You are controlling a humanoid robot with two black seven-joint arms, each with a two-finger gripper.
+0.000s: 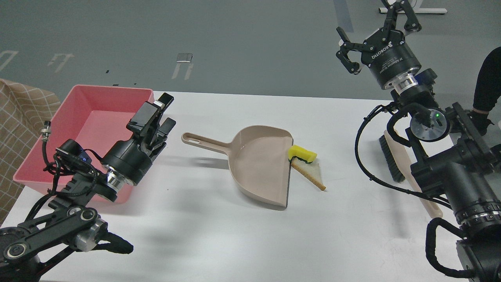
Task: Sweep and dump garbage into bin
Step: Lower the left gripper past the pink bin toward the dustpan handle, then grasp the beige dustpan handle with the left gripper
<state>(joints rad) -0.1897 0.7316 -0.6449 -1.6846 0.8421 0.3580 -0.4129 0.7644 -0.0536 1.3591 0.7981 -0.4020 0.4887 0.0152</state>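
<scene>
A yellow sponge (302, 153) with a dark green layer and a triangular white bread slice (312, 174) with brown crust lie on the white table (219, 235), touching the open lip of a beige dustpan (260, 164). The dustpan's handle (203, 141) points left. The pink bin (96, 117) stands at the table's left end. My left gripper (164, 113) is open and empty, well above the table just right of the bin, a short way left of the handle's tip. My right gripper (377, 23) is open and empty, raised high at the far right.
A brush (403, 164) with black bristles and a beige handle lies at the table's right side, partly behind my right arm. A beige checked cloth (19, 117) is off the table to the left. A person's dark sleeve (487, 82) shows at the right edge.
</scene>
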